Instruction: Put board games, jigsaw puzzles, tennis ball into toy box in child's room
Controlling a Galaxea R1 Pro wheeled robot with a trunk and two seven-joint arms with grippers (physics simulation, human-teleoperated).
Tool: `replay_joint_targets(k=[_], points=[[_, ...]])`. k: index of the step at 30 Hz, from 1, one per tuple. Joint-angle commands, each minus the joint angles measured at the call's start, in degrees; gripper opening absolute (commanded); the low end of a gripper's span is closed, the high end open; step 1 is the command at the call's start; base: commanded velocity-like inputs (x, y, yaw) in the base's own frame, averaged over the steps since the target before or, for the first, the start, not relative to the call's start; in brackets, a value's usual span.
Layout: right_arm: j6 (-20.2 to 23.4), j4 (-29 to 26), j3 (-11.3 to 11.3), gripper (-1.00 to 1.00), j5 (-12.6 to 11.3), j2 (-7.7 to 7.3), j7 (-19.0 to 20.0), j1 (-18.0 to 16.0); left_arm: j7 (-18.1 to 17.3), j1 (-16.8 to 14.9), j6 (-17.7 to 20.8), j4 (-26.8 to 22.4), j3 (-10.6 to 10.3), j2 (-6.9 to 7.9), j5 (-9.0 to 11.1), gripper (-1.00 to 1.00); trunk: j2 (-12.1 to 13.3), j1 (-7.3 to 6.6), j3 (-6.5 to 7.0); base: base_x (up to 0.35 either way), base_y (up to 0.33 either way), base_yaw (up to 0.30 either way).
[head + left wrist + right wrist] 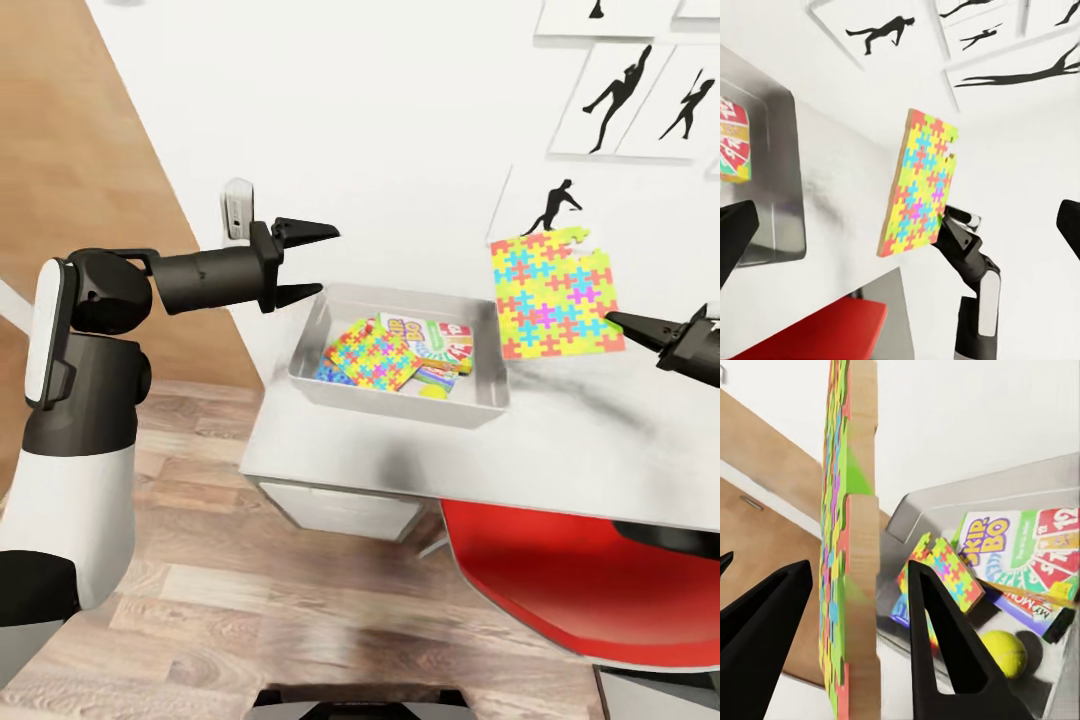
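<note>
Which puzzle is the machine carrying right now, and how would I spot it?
Find the grey table against the white wall, then the silvery toy box on it. Right of the box, the right end effector holds up a jigsaw puzzle. Unlike the second jigsaw lying in the box, this one stands upright in the air.

Bright, even, diffuse light; no glare. Soft smudged grey shadow on table [560, 440] at 4 o'clock of box [400, 400]. Dark shadow under ball [1005, 652] in right wrist view. Head view crisp, render-clean. Right gripper [859, 660] fingers large, edges slightly soft. Wall [400, 120] near-white, almost blown out.
</note>
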Motion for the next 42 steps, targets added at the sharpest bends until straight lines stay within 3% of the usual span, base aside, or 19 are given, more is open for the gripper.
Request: replay_joint_targets(k=[1, 17, 32, 42], points=[[0.31, -0.01, -0.05, -1.0, 0.17, 0.0, 0.36, -0.07, 0.58, -0.05, -0.07, -0.02, -0.02, 0.04, 0.6, 1.0, -0.09, 0.04, -0.08, 0.114, 0.33, 0.017], [0.31, 4.02, -0.32, -1.0, 0.15, 1.65, -1.43, 0.15, 0.74, -0.01, -0.05, -0.02, -0.35, 0.06, 0.22, 1.0, -0.09, 0.04, -0.06, 0.164, 0.275, 0.005], [0.31, 5.96, -0.35, -1.0, 0.08, 1.87, -2.52, 0.22, 1.12, 1.89, -0.05, -0.02, -0.2, 0.25, 0.02, 1.0, -0.09, 0.04, -0.05, 0.045, 0.047, -0.003], [0.31, 5.95, -0.32, -1.0, 0.07, 2.26, -2.68, 0.25, 1.21, 2.43, -0.02, -0.02, -0.12, 0.35, -0.01, 1.0, -0.09, 0.04, 0.11, 0.005, 0.043, -0.134]])
